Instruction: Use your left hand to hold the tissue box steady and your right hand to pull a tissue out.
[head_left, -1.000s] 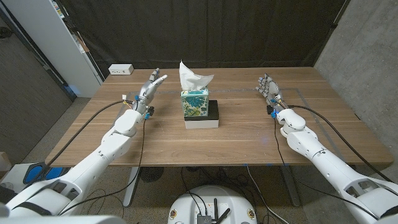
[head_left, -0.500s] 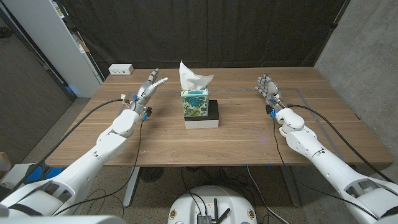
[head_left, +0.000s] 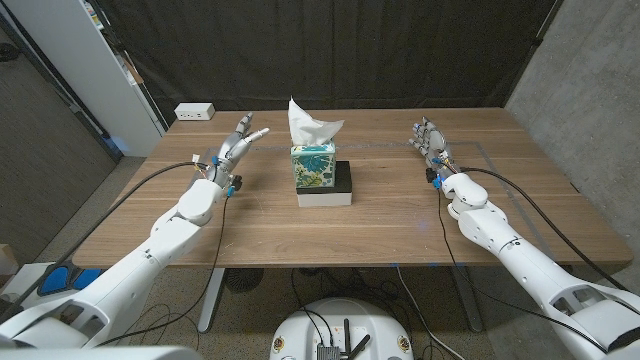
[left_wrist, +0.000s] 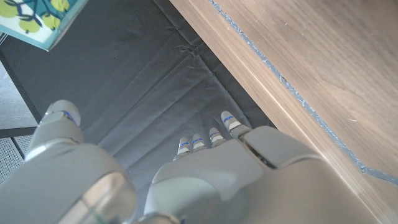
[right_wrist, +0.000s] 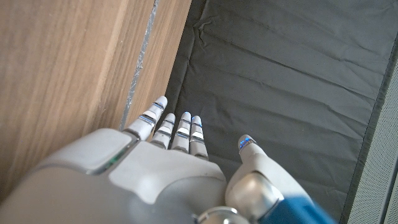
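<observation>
The wooden counter (head_left: 380, 215) runs wide across the head view, with a dark curtain (head_left: 330, 50) hanging behind its far edge and a white cabinet (head_left: 90, 60) standing off to the far left. The left hand (head_left: 235, 150) is raised over the left part of the counter, fingers (head_left: 255, 132) stretched out and apart, holding nothing, and it is near the tissue box but clearly apart from it. The right hand (head_left: 432, 143) stands well to the right of the box, its fingers (head_left: 425, 130) straight and loosely spread, also gripping nothing. The tissue box (head_left: 313, 164), teal with a leafy yellow-green and dark pattern, sits at the middle of the counter toward the far side, on a low black-and-white base (head_left: 330, 190); no brand name or lettering on it can be read. A white tissue (head_left: 310, 125) stands up out of its top. A small white power strip (head_left: 194, 112) lies at the far left corner.
</observation>
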